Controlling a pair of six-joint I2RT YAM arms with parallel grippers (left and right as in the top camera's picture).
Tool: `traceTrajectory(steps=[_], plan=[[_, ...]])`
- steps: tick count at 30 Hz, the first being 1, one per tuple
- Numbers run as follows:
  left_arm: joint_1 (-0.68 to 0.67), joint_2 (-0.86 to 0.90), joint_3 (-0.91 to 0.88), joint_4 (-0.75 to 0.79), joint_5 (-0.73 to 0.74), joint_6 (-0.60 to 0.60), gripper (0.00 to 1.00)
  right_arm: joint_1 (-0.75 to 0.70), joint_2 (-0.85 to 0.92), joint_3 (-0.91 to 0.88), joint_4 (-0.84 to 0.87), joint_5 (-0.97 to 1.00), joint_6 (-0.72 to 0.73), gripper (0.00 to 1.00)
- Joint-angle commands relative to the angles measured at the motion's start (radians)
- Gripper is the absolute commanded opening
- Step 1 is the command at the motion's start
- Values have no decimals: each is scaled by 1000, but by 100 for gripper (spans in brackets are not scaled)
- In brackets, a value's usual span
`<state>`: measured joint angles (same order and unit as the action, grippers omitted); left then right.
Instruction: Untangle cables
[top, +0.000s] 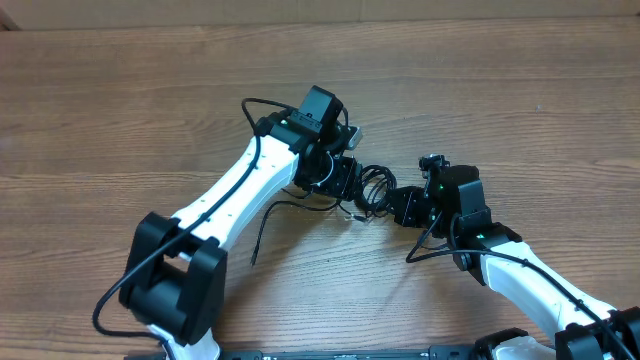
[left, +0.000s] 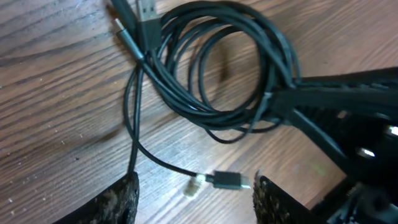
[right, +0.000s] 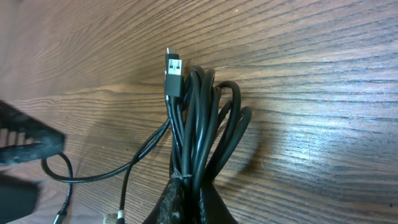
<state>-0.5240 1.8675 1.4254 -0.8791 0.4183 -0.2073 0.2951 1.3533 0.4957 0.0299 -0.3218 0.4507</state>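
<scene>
Left gripper (left: 196, 190) stands spread, its fingers (left: 121, 202) either side of a small plug (left: 227, 180) and touching neither the plug nor its cord. That plug hangs in the air directly between the jaws, with its long axis across the gap. From the plug a single thin strand (left: 134, 118) runs away from the gripper toward the cables (left: 217, 68). These lie just beyond as a loose coil, with a USB plug (left: 147, 9) at the far left edge. On the coil's other side, the right gripper (right: 189, 199) is pressed together on one end of the bundle, so the loops stretch straight away from it across the wood. Judgement: the left arm is nearer to the free plug end, while the right one already anchors the coil. The coming move appears to turn on this line, with the strand leading from the spread jaws up into the held bundle, so a pull back along it should draw the strand clear.
</scene>
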Motion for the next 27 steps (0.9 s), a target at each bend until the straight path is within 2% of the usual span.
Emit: traceTrajectory(steps=[1,7,11,15,21,24,25,27], plan=[[-8,27,-3,4,-29,-10,60,-1,0,14,2,8,-10,4],[-8,31,-3,17,-52,-10,62,-1,0,14,2,7,-10,4],[-8,31,-3,-40,-63,-1,52,-1,0,14,-6,13,-10,4],[-8,31,-3,-121,-141,2,40,-1,0,14,-10,18,-10,4],[-8,31,-3,-62,-82,1,37,0,0,14,-18,4,-10,4],[-8,31,-3,-17,-42,-9,37,-1,0,14,-87,-17,-10,4],[-8,31,-3,-11,-42,-11,36,-3,0,14,-112,-13,-10,6],[-8,31,-3,-6,-40,-10,37,-13,0,14,-147,-3,-10,34]])
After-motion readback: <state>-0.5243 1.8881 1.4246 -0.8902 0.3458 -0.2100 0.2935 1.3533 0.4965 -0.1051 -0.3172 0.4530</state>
